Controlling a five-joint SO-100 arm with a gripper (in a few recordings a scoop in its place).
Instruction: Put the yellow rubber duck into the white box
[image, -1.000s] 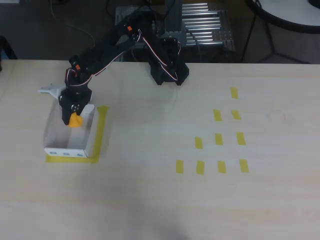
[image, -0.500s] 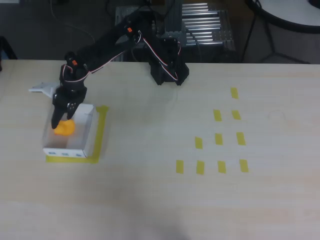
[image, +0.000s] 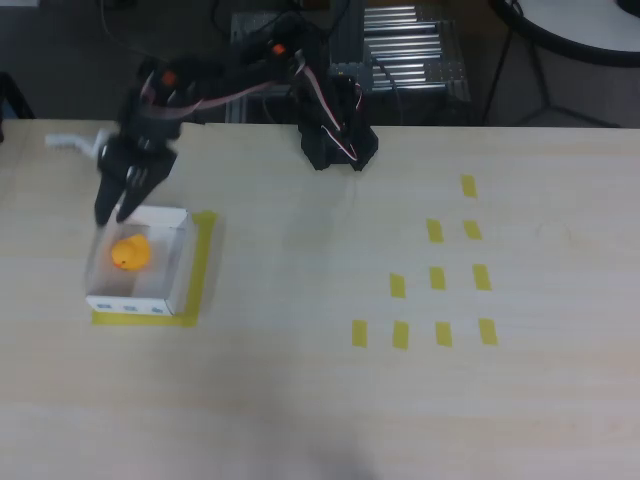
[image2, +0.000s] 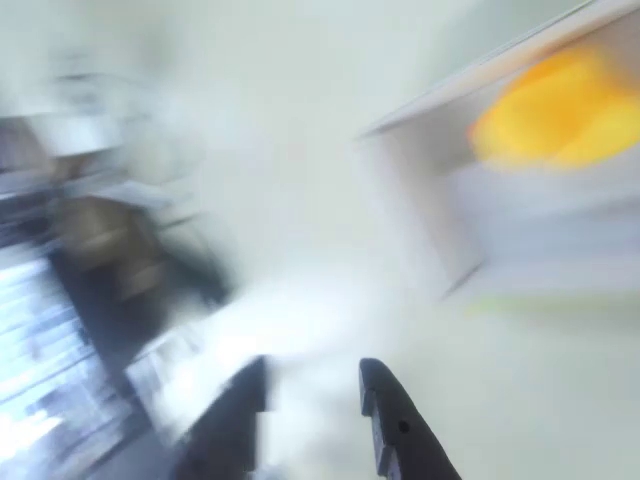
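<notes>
The yellow rubber duck (image: 130, 252) lies inside the white box (image: 172, 275) at the table's left in the overhead view. My gripper (image: 113, 208) hangs open just above the box's far edge, apart from the duck, with nothing between its fingers. The wrist view is heavily blurred; the duck (image2: 555, 110) appears as an orange-yellow blob within the box wall (image2: 420, 200) at upper right, and the dark fingertips (image2: 385, 400) stand spread at the bottom.
Yellow tape (image: 203, 262) outlines the box's right and front sides. Several yellow tape rectangles (image: 437, 278) dot the table's right half. The arm's black base (image: 335, 140) stands at the table's far edge, with metal equipment behind it.
The gripper let go of the duck, which now rests in the box. The arm has risen and swung back toward the table's far-left edge.
</notes>
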